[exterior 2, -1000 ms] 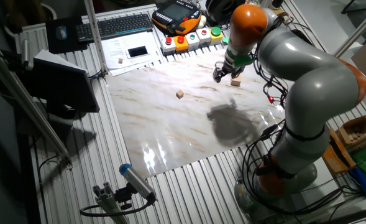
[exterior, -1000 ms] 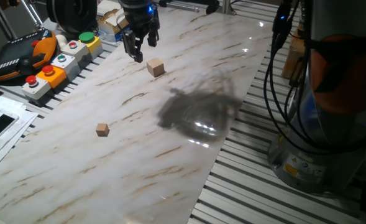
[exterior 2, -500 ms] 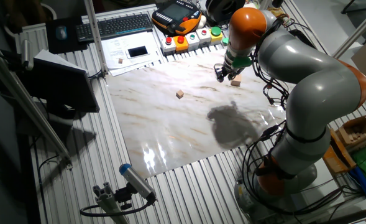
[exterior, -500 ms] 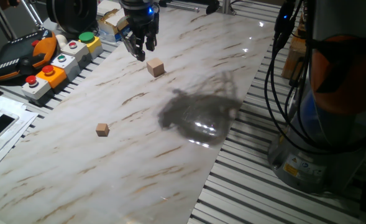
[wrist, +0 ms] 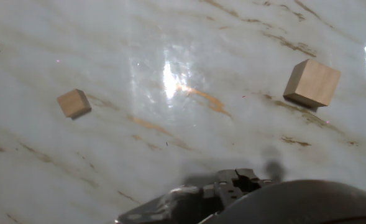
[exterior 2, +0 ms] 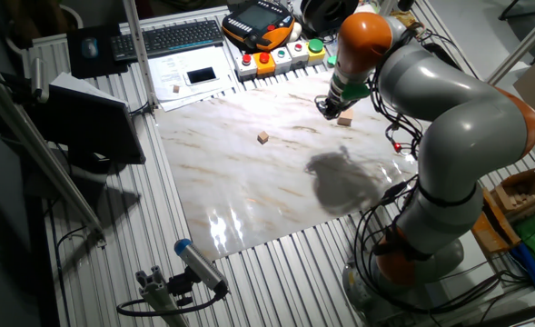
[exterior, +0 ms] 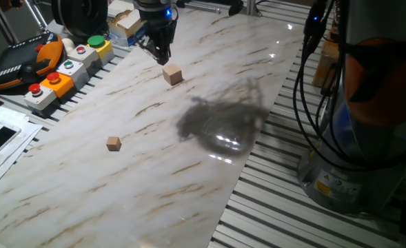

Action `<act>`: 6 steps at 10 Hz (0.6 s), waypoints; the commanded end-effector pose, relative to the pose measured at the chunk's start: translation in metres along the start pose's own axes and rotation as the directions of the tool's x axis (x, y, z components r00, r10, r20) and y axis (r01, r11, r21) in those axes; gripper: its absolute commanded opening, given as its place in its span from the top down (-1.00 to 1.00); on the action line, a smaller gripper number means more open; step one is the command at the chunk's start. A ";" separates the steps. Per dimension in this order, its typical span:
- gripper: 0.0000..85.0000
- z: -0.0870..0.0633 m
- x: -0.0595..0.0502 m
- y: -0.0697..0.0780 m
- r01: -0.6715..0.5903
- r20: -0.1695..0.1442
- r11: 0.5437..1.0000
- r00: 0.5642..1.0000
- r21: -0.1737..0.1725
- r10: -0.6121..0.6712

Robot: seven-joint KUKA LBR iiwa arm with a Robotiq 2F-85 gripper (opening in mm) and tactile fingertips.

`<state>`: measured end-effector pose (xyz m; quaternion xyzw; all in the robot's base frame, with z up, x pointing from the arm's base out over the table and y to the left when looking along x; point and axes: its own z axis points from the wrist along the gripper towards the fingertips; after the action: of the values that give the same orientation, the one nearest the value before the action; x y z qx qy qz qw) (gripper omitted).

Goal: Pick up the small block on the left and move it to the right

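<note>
No writing legible on the small block (exterior: 173, 75).

A pale beige small block (wrist: 312, 83) and a darker orange-tan cube (wrist: 74, 103) sit on a white, brown-veined marble table (wrist: 170, 56).

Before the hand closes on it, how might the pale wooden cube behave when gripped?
The pale wooden cube looks rigid with flat faces, so it probably grips squarely and will not roll. It seems small and likely light. On the glossy marble-look table it may slide if nudged.
</note>
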<state>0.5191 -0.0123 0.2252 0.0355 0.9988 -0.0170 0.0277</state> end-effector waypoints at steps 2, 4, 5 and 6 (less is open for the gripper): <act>0.98 0.006 -0.001 -0.008 -0.016 -0.013 1.000 1.000 0.003 0.016; 0.98 0.009 -0.001 -0.020 -0.047 -0.026 0.999 0.999 0.027 0.048; 0.98 0.009 -0.003 -0.025 -0.066 -0.035 0.997 0.997 0.034 0.067; 0.98 0.010 -0.006 -0.032 -0.077 -0.045 0.996 0.996 0.048 0.079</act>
<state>0.5231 -0.0458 0.2164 0.0774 0.9963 -0.0372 0.0028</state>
